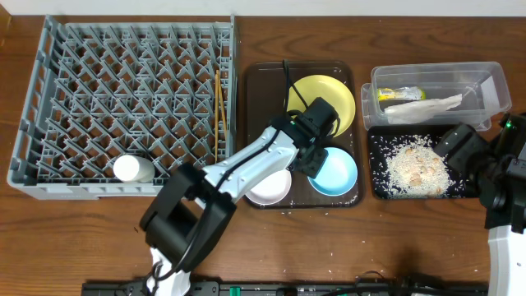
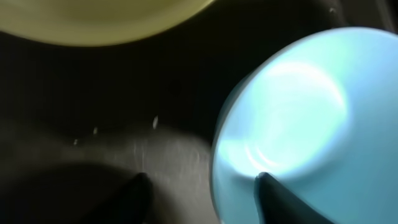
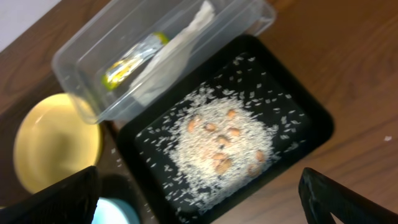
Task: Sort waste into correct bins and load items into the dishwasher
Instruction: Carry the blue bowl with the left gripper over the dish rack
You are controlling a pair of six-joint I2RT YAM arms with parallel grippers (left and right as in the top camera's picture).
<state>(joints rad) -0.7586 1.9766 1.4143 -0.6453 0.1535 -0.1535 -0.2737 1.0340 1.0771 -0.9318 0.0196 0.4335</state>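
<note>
My left gripper [image 1: 312, 161] is open and straddles the left rim of the light blue bowl [image 1: 339, 173] on the brown serving tray; in the left wrist view [image 2: 202, 186] one finger is inside the bowl [image 2: 292, 112] and one outside. The yellow plate [image 1: 330, 94] and pink bowl [image 1: 271, 187] sit on the same tray. The chopsticks [image 1: 219, 107] and white cup [image 1: 133, 168] lie in the grey dish rack [image 1: 49, 99]. The napkin [image 3: 174, 56] and wrapper [image 3: 130, 62] lie in the clear tub [image 3: 81, 62]. Rice and scraps [image 3: 224, 146] fill the black tray [image 3: 311, 130]. My right gripper [image 3: 202, 199] is open and empty above it.
The brown serving tray [image 1: 259, 107] stands between the rack and the bins. Loose rice grains lie on the wooden table in front of the trays [image 1: 329, 255]. The clear tub [image 1: 493, 82] touches the black tray [image 1: 374, 164] at the right.
</note>
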